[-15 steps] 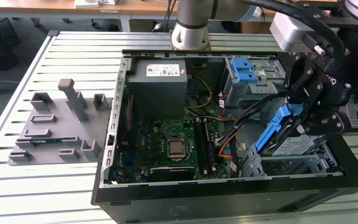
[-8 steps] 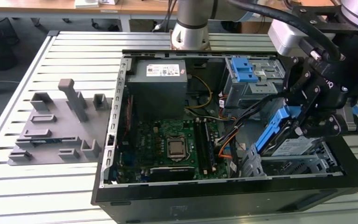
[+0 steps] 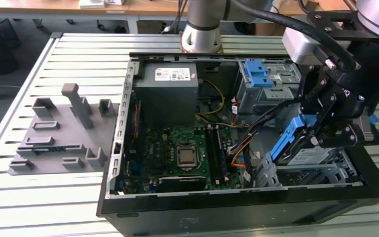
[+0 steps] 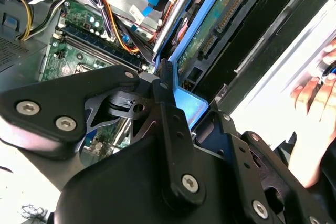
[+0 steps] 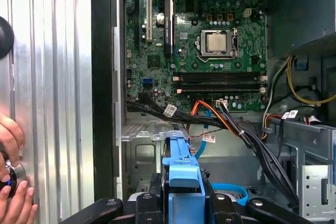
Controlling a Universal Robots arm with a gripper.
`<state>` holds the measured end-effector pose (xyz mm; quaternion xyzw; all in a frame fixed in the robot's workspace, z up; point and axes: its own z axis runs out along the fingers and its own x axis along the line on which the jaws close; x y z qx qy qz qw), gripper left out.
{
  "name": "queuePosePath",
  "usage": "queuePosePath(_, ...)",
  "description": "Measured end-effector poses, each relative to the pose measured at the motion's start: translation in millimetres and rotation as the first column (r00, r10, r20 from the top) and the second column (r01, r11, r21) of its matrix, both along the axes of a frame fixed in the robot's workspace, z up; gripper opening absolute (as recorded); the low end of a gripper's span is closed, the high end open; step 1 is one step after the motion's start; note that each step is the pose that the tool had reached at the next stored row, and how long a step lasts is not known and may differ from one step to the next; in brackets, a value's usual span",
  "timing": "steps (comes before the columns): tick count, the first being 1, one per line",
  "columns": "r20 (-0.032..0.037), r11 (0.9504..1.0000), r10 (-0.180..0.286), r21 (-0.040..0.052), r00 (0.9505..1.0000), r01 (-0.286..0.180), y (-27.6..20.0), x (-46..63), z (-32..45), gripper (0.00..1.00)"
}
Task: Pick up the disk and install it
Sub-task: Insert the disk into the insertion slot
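Note:
The disk (image 3: 296, 148), a silver-grey drive in a blue carrier, hangs tilted on edge over the metal drive bay (image 3: 311, 174) at the exterior view's right side of the open computer case. My gripper (image 3: 321, 132) is shut on it from above. In the first wrist view the carrier's blue handle (image 5: 181, 167) stands between my black fingers (image 5: 151, 196), above the bay's floor. The second wrist view shows the disk's green circuit board underside (image 4: 212, 27) beside my black finger linkage (image 4: 167, 109).
Inside the case are a motherboard (image 3: 183, 148), a grey power supply (image 3: 170, 94), a second cage with a blue latch bracket (image 3: 258, 74), and loose cables (image 5: 236, 129) next to the bay. A grey fixture (image 3: 57, 133) lies on the table. A person's hand (image 5: 10, 182) rests beside the case.

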<state>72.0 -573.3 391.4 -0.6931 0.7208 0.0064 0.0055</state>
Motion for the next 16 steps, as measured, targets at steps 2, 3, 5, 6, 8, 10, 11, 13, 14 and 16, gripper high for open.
queuePosePath(2, 0.0, 1.0, 0.0, 0.0, 1.0, 0.0, 0.0, 0.0, -1.3, 0.36)
queuePosePath(3, 0.0, 1.0, 0.0, -0.0001, 1.0, 0.0, 0.0, 0.0, -1.9, 0.36)
queuePosePath(5, 0.0, 1.0, 0.0, -0.0001, 1.0, 0.0, 0.0, 0.0, -3.2, 0.36)
queuePosePath(6, 0.0, 1.0, 0.0, -0.0001, 1.0, 0.0, 0.0, 0.0, -3.8, 0.36)
queuePosePath(8, 0.0, 1.0, 0.0, -0.0002, 1.0, 0.0, 0.0, 0.0, -5.1, 0.36)
queuePosePath(10, 0.0, 1.0, 0.0, -0.0001, 1.0, 0.0, 0.0, 0.0, -6.4, 0.36)
queuePosePath(11, 0.0, 1.0, 0.0, -0.0001, 1.0, 0.0, 0.0, 0.0, -7.1, 0.36)
queuePosePath(13, 0.0, 1.0, 0.0, -0.0001, 1.0, 0.0, 0.0, 0.0, -8.5, 0.36)
queuePosePath(14, 0.0, 1.0, 0.0, -0.0001, 1.0, 0.0, 0.0, 0.0, -9.1, 0.36)
queuePosePath(16, 0.0, 1.0, 0.0, -0.0001, 1.0, 0.0, 0.0, 0.0, -10.3, 0.36)
